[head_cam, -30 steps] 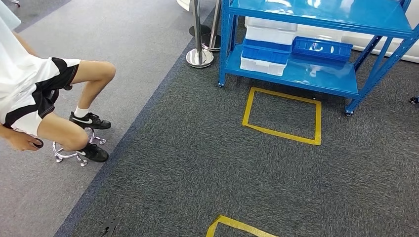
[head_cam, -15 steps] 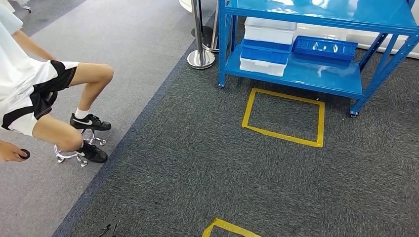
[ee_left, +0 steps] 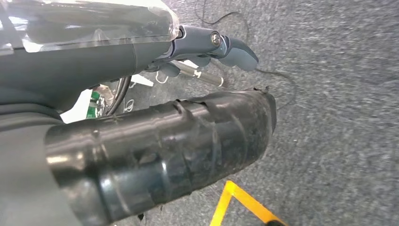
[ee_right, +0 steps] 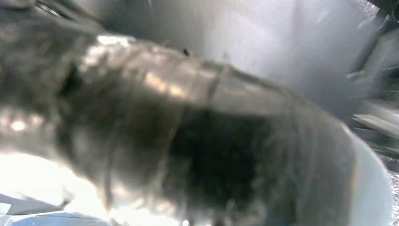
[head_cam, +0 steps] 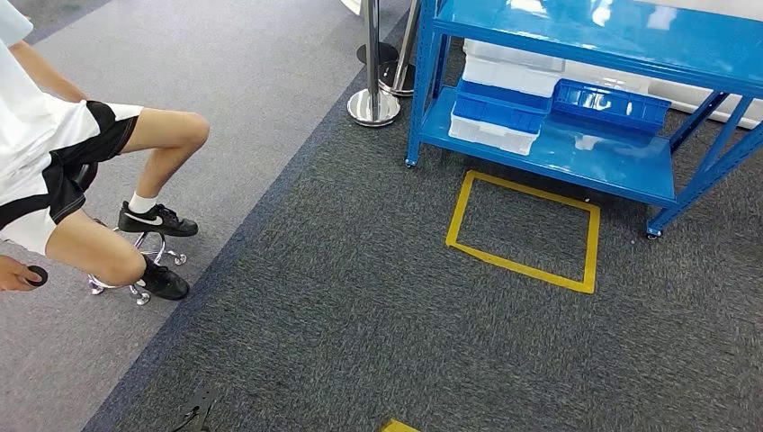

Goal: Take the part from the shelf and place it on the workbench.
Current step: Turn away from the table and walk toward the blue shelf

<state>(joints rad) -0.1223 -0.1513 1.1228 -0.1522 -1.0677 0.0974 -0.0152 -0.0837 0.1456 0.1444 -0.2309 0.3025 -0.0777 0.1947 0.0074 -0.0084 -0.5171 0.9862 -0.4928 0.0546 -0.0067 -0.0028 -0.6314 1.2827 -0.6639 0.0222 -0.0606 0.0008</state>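
The blue shelf stands at the upper right of the head view. Its lower deck carries a stack of white and blue bins and a shallow blue tray. I cannot make out the part itself among them. My left hand hangs above the grey carpet in the left wrist view, its tape-wrapped thumb and dark fingers apart with nothing between them. My right hand is a close, blurred dark shape in the right wrist view, so I cannot tell how its fingers lie.
A yellow tape rectangle marks the carpet in front of the shelf. Chrome stanchion bases stand left of the shelf. A person sits on a wheeled stool at the left, holding a small dark object.
The whole head picture has shifted: the shelf and tape rectangle now sit further right and lower, so the camera has moved. The seated person's hand has drifted a little left.
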